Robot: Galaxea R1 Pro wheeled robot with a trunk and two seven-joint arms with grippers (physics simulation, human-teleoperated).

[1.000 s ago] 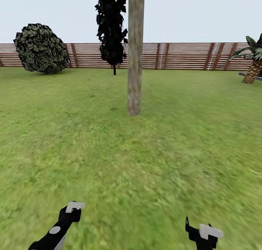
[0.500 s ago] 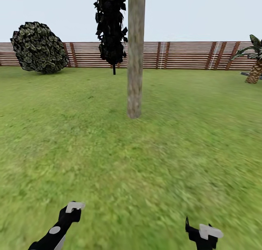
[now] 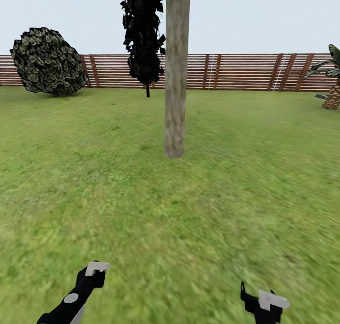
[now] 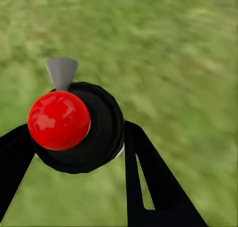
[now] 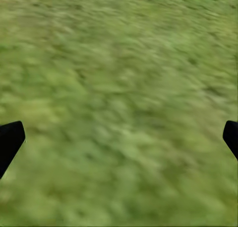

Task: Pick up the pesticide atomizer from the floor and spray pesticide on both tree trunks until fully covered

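A thick mottled grey-brown tree trunk (image 3: 176,78) rises from the grass floor (image 3: 189,210) straight ahead, some way off. In the left wrist view the pesticide atomizer (image 4: 74,125) sits between two black fingers (image 4: 148,182): a black round body, a glossy red ball top and a small grey nozzle. My left gripper (image 3: 96,270) is low at the left, shut on the atomizer. Low at the right, my right gripper (image 3: 263,299) is open over bare grass, with its fingertips (image 5: 10,140) far apart. I see no white specks on the trunk.
A brown slat fence (image 3: 236,72) closes the far side of the lawn. A thin-trunked dark tree (image 3: 144,36) stands behind the trunk on its left, a round bush (image 3: 47,62) at the far left, and a short palm (image 3: 333,90) at the far right.
The whole view has crept forward: the trunk base sits lower and closer, while the bush and palm slide outward. Both grippers keep the same place in the picture.
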